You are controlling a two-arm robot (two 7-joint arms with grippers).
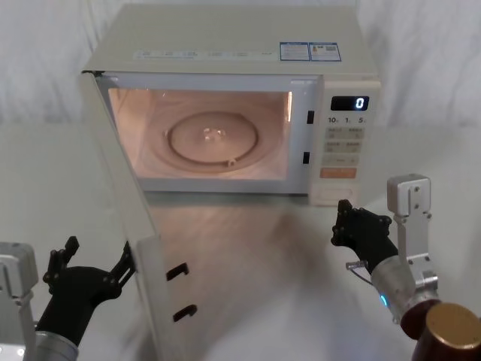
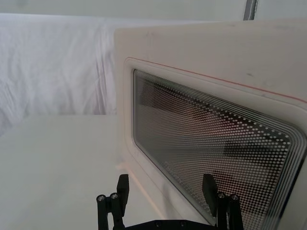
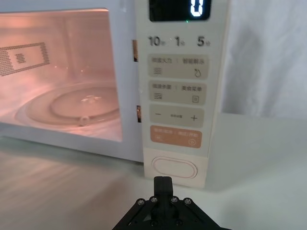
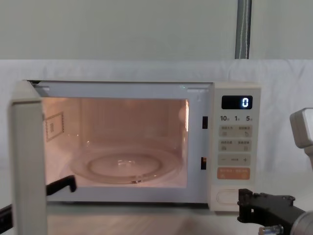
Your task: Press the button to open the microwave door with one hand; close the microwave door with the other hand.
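The cream microwave (image 1: 225, 53) stands at the back of the table with its cavity lit. The microwave door (image 1: 120, 195) is swung wide open toward me on the left. Its outer face and dotted window (image 2: 216, 143) lie close ahead in the left wrist view. My left gripper (image 1: 98, 256) is open, low beside that outer face near the door's free edge, its fingers (image 2: 123, 187) spread. My right gripper (image 1: 344, 214) is shut, a short way in front of the oval cream button (image 3: 174, 167) and pointing at it without touching. The button (image 4: 226, 197) sits at the panel's bottom.
A glass turntable (image 1: 213, 139) lies inside the cavity. Above the button are an orange key (image 3: 175, 137), beige keys and a display (image 4: 237, 102) reading 0. A white cloth covers the table (image 1: 255, 263) and the backdrop. A grey pole (image 4: 243, 29) rises behind.
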